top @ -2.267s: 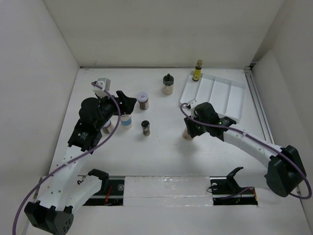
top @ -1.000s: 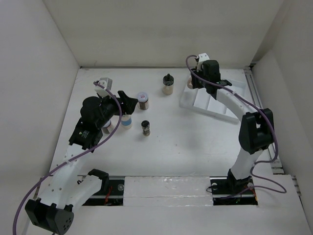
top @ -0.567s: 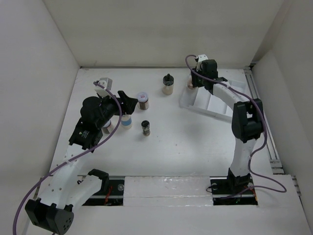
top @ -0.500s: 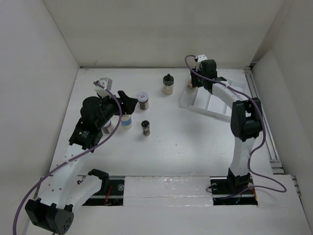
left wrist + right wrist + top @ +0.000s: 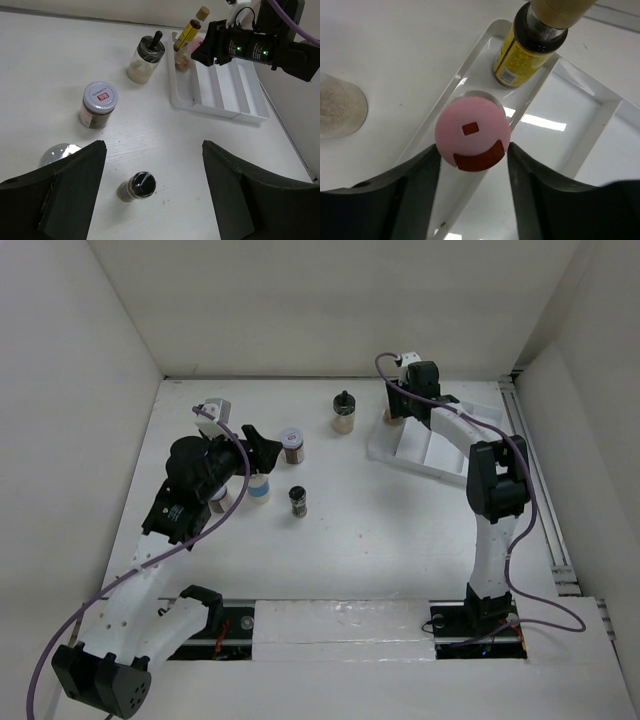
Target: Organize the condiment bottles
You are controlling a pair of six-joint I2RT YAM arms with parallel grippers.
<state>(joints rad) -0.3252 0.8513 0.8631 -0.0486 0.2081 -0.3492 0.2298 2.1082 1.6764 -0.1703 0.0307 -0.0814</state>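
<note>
My right gripper is opening around the pink-lidded bottle, which stands upright in the left compartment of the white tray, just in front of the yellow dark-capped bottle. In the top view the right gripper is at the tray's far left corner. My left gripper is open and empty above the small dark bottle. The brown white-lidded jar, the black-knobbed clear jar and the white blue-labelled bottle stand on the table.
Another small bottle is partly hidden under my left arm. The enclosure's white walls stand close behind and beside the tray. The tray's middle and right compartments hold nothing.
My right gripper carried the pink bottle from mid-table to the tray's left compartment, beside the yellow bottle. The left arm has not moved.
</note>
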